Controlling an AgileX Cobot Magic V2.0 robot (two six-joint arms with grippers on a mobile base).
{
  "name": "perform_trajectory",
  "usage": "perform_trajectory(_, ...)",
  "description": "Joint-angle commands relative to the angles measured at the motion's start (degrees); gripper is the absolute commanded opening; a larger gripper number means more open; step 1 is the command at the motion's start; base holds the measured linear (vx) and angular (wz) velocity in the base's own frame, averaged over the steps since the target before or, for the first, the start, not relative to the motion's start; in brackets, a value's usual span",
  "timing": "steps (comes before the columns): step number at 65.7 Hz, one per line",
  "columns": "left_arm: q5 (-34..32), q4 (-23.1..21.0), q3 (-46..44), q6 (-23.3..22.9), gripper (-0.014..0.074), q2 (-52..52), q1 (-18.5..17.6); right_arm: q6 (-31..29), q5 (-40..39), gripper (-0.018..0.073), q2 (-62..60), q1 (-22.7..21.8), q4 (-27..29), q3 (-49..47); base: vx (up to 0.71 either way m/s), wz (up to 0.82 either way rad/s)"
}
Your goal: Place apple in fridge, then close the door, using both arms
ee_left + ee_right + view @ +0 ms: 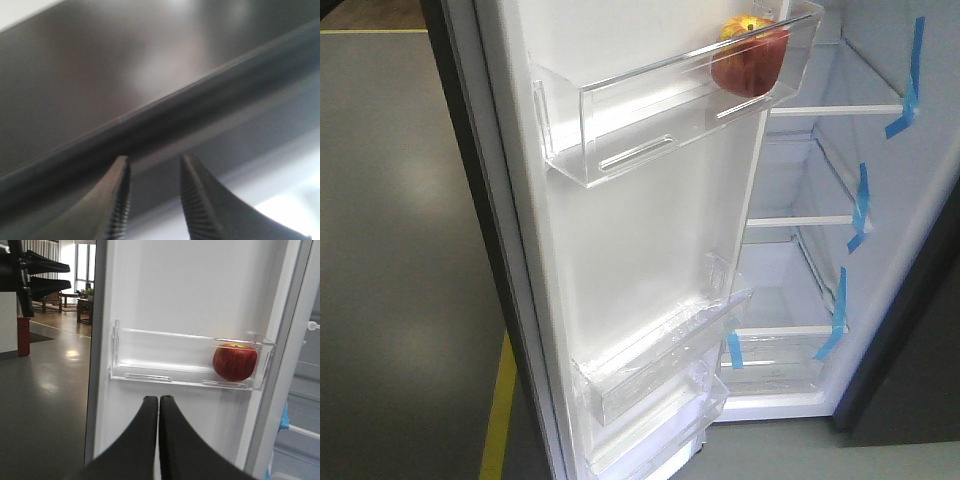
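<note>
The left gripper (153,158) is seen with its jaws a little apart and nothing between them. It is set close to a dark, blurred surface, probably the outer edge of the door (650,230); contact cannot be made out. The right gripper (158,398) is clenched on nothing and is aimed at the door's white lining, just below the top bin (150,362). The apple (235,362) is lodged in that bin, on its floor, at the end nearest the fridge (905,230) body. The door is stood wide open, and taped shelves (835,109) are seen beyond it.

Placement is judged done; only the closing is left, and several faults may be expected there:

- If the door is swung hard, the apple could be rolled along the bin or jolted against its clear wall, since it is held by nothing at the sides.
- The left gripper could be slid off the smooth dark face if it is pressed at a slant.
- The right gripper could be caught between lining and shelves if it is not drawn clear of the door's sweep first.
- With too weak a push, the door could be left ajar against its seal.
</note>
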Motion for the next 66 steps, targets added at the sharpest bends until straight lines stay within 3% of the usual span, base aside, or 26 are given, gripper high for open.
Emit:
perform_trajectory(1,1.70,-5.54,-5.54,1.13,0.0251,3.95,-0.07,-0.15,-2.84,-0.0004,0.75,-0.03,1.12,-1.16,0.00,0.00)
perform_trajectory(15,3.57,-5.54,-14.40,1.33,0.0251,15.02,-0.07,-0.15,-2.48,-0.0004,0.75,-0.03,1.12,-1.16,0.00,0.00)
perform_trajectory(29,17.16,-5.54,-21.77,-0.67,0.0251,23.51,-0.07,-0.15,-1.35,-0.0004,0.75,-0.03,1.12,-1.16,0.00,0.00)
perform_trajectory(38,22.77,-5.54,-24.77,-0.70,0.0251,25.65,-0.12,-0.15,-1.00,-0.0004,0.75,-0.03,1.50,-1.16,0.00,0.00)
perform_trajectory(49,24.73,-5.54,-25.26,-0.70,0.0251,25.49,-0.32,0.07,-0.84,-0.0004,0.75,-0.03,1.55,-1.16,0.00,0.00)
perform_trajectory(66,27.57,-5.54,-25.26,-0.60,0.0251,25.49,-4.82,0.08,-0.84,-0.0003,0.75,-0.03,1.55,-1.16,0.00,0.00)
